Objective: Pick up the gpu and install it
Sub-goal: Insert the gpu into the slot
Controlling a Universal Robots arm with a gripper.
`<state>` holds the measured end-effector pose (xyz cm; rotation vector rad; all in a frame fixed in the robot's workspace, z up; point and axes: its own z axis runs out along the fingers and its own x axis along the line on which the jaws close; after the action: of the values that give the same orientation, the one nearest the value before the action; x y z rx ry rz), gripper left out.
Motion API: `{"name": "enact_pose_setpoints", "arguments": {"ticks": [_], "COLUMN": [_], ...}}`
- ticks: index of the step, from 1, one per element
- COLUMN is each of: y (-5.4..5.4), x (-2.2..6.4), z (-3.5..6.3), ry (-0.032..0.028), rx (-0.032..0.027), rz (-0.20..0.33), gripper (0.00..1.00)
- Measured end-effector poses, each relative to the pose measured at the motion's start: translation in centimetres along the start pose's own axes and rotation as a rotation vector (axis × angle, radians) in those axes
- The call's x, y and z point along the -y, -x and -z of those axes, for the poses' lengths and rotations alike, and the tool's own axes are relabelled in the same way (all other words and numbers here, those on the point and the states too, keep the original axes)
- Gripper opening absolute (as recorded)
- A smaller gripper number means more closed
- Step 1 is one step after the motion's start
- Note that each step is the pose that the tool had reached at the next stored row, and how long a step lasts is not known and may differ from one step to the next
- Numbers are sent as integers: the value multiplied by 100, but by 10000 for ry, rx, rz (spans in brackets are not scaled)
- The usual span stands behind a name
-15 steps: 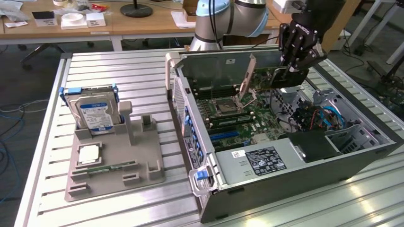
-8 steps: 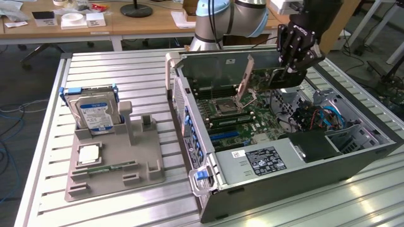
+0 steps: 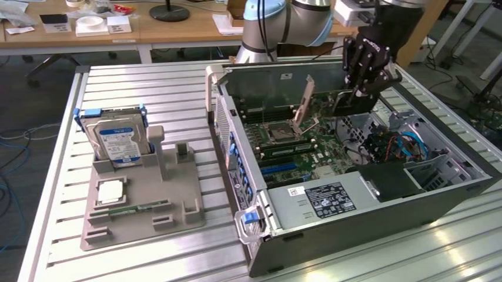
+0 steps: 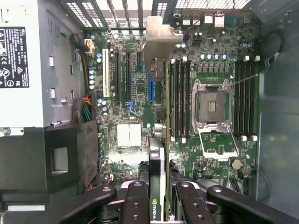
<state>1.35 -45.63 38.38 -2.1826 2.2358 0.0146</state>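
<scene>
Your gripper (image 4: 162,205) has its fingers (image 4: 135,201) clamped on the gpu (image 4: 158,163), held over the motherboard (image 4: 131,93) inside the open case (image 3: 353,223).

- gpu (image 4: 158,177) sits edge-on to the wrist view, so both faces are mostly hidden; its near end runs off the picture's edge, same as the gripper (image 4: 161,196) links around it
- can't tell if the card's lower edge touches the motherboard (image 4: 131,93) or hangs clear
- exterior view: arm (image 3: 314,17) is chopped at the top edge; the gripper covers the card's upper part
- power supply (image 4: 42,93) label is cut off; print too small to read
- hard drive (image 3: 117,138) label text is too tiny too
</scene>
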Motion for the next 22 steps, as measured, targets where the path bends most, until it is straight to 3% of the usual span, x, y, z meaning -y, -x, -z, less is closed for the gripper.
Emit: {"name": "enact_pose_setpoints", "arguments": {"ticks": [10,16,17,22], "y": [-6,-6,-8,-8], "x": [-110,-114,-127,-127], "z": [-149,-176,-250,-250], "ry": [0,-1,0,0], "rx": [-1,5,1,0], "rz": [5,6,7,7], "gripper": [27,27,27,27]}}
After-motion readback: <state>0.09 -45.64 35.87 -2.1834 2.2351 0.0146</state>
